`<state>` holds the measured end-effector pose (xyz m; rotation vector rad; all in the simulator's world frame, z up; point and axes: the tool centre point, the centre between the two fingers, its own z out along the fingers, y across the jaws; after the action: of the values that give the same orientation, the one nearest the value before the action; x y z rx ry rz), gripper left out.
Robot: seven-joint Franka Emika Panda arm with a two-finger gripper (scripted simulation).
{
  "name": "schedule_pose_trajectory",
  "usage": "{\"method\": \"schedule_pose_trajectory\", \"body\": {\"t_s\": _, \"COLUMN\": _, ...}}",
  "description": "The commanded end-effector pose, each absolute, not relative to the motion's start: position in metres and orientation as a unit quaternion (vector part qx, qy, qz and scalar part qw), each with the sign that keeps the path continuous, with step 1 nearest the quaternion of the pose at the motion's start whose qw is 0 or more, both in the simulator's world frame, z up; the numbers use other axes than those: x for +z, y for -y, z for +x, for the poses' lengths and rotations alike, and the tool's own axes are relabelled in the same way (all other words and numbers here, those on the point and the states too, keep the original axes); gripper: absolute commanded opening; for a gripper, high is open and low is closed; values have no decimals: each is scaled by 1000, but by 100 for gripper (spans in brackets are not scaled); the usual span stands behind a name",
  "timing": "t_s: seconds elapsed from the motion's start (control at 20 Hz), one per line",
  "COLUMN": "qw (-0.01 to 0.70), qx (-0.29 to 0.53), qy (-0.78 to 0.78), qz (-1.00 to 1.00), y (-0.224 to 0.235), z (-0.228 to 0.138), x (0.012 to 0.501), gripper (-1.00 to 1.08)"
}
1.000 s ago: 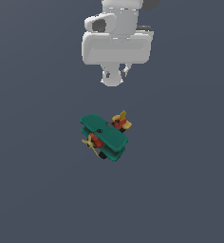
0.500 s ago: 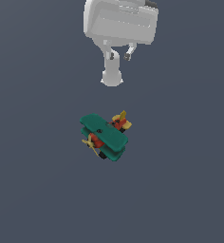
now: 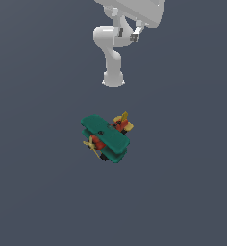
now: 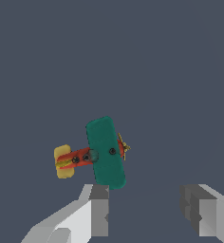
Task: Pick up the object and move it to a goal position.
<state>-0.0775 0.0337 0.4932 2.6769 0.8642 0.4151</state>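
The toy biplane rests on the dark grey floor near the middle of the exterior view, with teal-green wings, a red body, a yellow propeller and a yellow tail. My gripper hangs high above and behind it, open and empty, well apart from the plane. In the wrist view the biplane shows from above, its top wing toward the camera, and it lies just off one finger of the open gripper, not between the two fingers.
The arm's white base stands on the floor behind the plane. The dark grey floor spreads flat on all sides with no other object in view.
My gripper has moved up and toward the exterior view's right, away from the floor. The biplane has not moved.
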Motion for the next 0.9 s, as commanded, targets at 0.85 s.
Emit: {"method": "schedule_pose_trajectory", "body": {"t_s": 0.85, "qw": 297, "qx": 152, "qy": -446, "qz": 831, "y": -74, "z": -96, "x": 571, "gripper": 28}}
